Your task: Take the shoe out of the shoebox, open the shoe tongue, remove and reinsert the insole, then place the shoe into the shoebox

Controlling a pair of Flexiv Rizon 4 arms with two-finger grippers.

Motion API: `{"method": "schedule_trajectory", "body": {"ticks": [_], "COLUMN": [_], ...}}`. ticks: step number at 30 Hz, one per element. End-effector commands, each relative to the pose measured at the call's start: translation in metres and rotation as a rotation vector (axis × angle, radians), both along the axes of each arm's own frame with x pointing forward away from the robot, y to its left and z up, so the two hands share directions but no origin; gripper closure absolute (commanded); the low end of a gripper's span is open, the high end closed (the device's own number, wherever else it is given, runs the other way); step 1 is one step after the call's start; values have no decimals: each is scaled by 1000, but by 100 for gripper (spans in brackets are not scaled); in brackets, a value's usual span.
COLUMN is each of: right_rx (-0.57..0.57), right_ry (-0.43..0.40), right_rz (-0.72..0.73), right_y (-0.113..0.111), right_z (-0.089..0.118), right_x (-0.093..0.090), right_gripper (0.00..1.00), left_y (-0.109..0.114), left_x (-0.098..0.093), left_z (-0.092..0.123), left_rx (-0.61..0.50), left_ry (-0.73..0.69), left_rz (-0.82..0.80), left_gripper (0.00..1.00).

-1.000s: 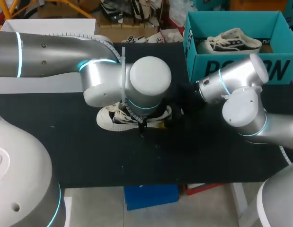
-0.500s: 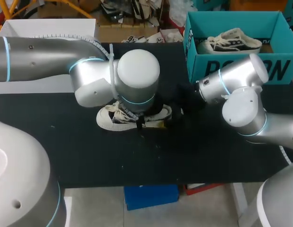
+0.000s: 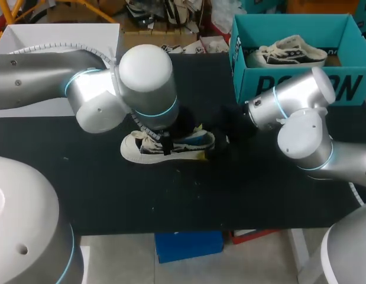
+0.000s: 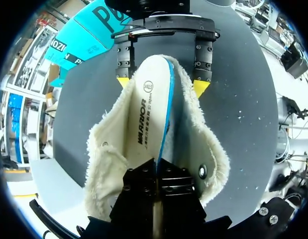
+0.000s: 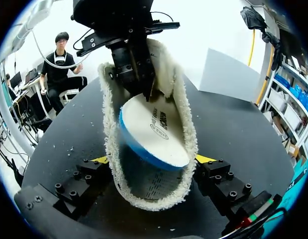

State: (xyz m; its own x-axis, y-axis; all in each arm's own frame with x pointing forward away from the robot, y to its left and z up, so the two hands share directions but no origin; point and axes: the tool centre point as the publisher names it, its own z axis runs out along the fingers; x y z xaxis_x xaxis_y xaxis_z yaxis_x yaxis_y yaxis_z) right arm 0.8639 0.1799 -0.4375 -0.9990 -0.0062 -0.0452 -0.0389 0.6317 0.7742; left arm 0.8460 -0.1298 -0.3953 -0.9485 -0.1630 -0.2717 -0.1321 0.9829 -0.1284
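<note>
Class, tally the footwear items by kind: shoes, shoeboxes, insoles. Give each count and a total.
Cream fleece-lined lace-up shoes: 2
Teal cardboard shoebox: 1
White blue-edged insole: 1
Total: 4

Head view high behind, looking down on table (image 3: 112, 195), wrist views close, facing each other across shoe (image 3: 168, 145)

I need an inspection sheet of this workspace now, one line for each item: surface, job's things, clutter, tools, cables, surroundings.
Surface: black table.
Job's things: shoe on the table, insole raised partly out of it; open teal shoebox holding a second shoe.
Clutter: few pale specks on the table.
Tools: left tool shut on the insole; right tool shut on the shoe's heel end.
Cables: ribbed hose along the left arm.
Surroundings: seated person, shelving and boxes around the table.
</note>
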Motion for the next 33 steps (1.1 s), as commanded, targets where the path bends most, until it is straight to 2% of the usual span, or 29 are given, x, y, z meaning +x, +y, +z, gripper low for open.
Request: {"method": "schedule_trajectory", "body": {"ticks": [1,12,21,23,24,25,26,27,28,29,33], "right_rx": [-2,-2,-2,-2,-2,-2,-2,-2,-2,-2,-2], "right_ry": [0,0,0,0,0,0,0,0,0,0,0], "right_rz": [-1,-1,-1,-1,-1,-1,-1,-1,-1,-1,-1], "right_y": [-2,-2,-2,-2,-2,-2,-2,-2,-2,-2,-2], "right_z": [-1,-1,-1,-1,-1,-1,-1,-1,-1,-1,-1], "right_x": [0,0,0,0,0,0,0,0,0,0,0], "right_gripper": [100,100,100,100,100,100,100,100,100,100,100], "left_y": [7,-19,-41,-45,-46,-47,-48,-49,-49,-49,-49], "left_x": [-3,-7,-8,-6,-5,-5,-4,-2,-1,-1,0], "left_z": [3,7,-8,-13,-14,-15,-17,-18,-18,-18,-17], "left_rx": [-49,-72,-38,-27,-26,-12,-6,-7,-6,1,19], "left_ry": [-10,-21,3,1,1,-11,-17,-18,-33,-54,-105], "left_rz": [-19,-83,-128,-128,-128,-122,-122,-121,-114,-108,-104], "left_gripper": [100,100,100,75,73,77,76,71,57,49,46]}}
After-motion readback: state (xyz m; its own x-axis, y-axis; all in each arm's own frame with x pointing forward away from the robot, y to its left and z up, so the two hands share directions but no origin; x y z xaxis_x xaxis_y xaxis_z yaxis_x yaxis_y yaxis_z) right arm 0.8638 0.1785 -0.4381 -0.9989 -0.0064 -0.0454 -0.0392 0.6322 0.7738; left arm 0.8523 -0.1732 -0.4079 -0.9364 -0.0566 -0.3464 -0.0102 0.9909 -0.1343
